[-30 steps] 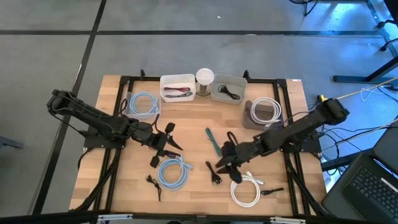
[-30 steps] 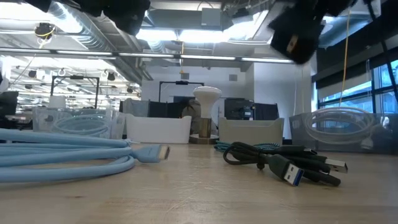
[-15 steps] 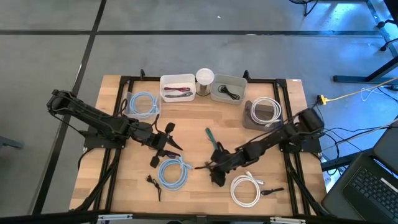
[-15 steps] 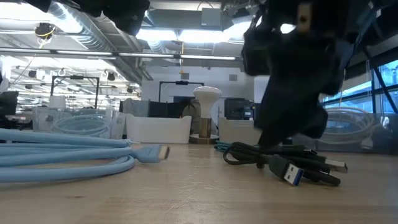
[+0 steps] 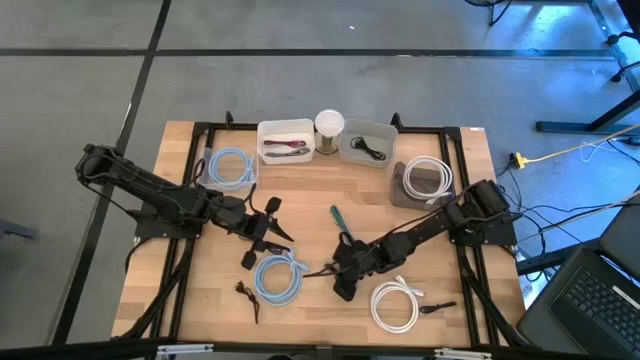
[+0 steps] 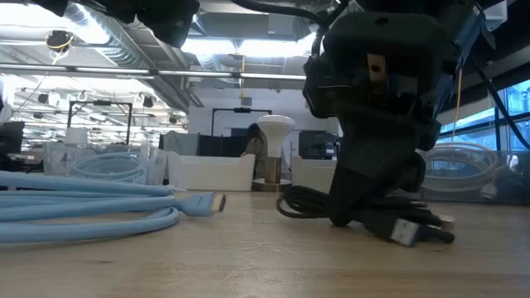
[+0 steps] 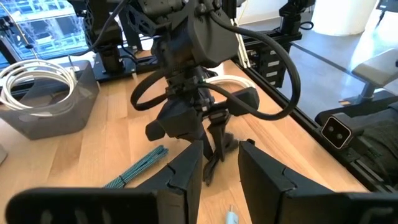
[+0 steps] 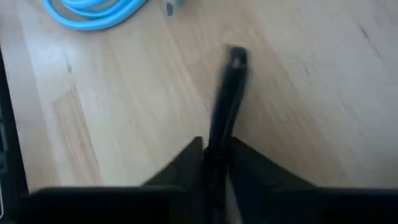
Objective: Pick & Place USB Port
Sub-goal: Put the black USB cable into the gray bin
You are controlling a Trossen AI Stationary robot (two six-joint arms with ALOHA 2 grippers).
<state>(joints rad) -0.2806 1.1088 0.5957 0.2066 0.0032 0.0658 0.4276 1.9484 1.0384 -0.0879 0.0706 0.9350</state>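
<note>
Right end effector (image 5: 342, 283) is down at the surface (image 5: 310, 215) with fingers pinched on the black USB cable (image 8: 227, 99), whose long axis runs straight ahead between them, looped end foremost; left end effector (image 5: 272, 225), fingers slightly apart, hangs well apart, the farther arm.

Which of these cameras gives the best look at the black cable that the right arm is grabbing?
The right wrist view: the black cable runs straight out from between the right end effector fingers. The low view shows its plug beside the end effector; the high view shows only a small dark shape; the left wrist view shows it from afar.
</note>
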